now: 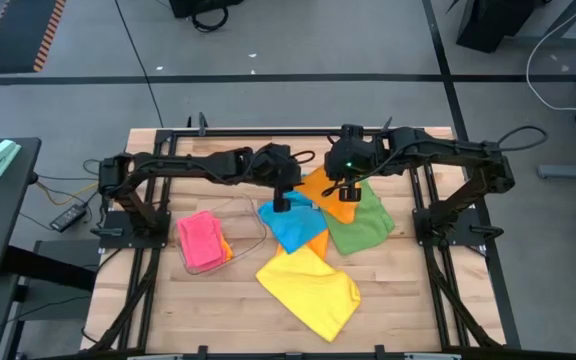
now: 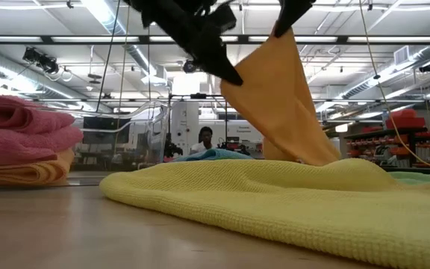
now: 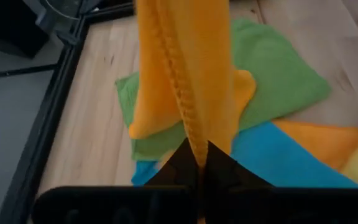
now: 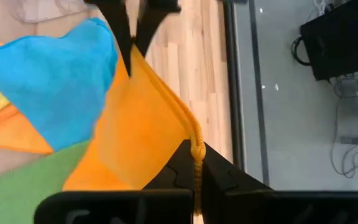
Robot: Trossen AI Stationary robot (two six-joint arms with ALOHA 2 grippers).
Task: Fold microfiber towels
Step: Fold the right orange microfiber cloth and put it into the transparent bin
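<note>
An orange microfiber towel [image 1: 326,192] is held up over the middle of the table between my two grippers. My left gripper [image 1: 283,200] is shut on one end of its top edge and my right gripper [image 1: 346,190] on the other. The towel's lower part [image 2: 304,142] hangs down onto the pile. Under it lie a blue towel [image 1: 293,228], a green towel [image 1: 363,228] and another orange one [image 1: 318,243], overlapping flat on the table. A yellow towel [image 1: 310,290] lies crumpled nearer the front edge. My left gripper pinches the orange towel's hemmed edge [image 3: 194,140] between its two fingers, slanting down from the table's left. The cloth runs gathered from the fingers toward my other gripper. Its lower part hangs onto the green towel [image 3: 278,81]. My right gripper pinches the same hemmed edge at a corner [image 4: 196,146] between its two fingers, slanting down from the table's right. The edge [image 4: 160,93] runs nearly straight across to my left gripper [image 4: 129,59]. The cloth [image 4: 135,137] hangs below it over the pile.
A folded pink towel [image 1: 200,238] lies on a folded orange one [image 2: 21,173] in a clear tray [image 1: 253,222] at the left. Black frame rails [image 1: 418,215] border the wooden table. A person [image 2: 204,139] shows far off in the room behind.
</note>
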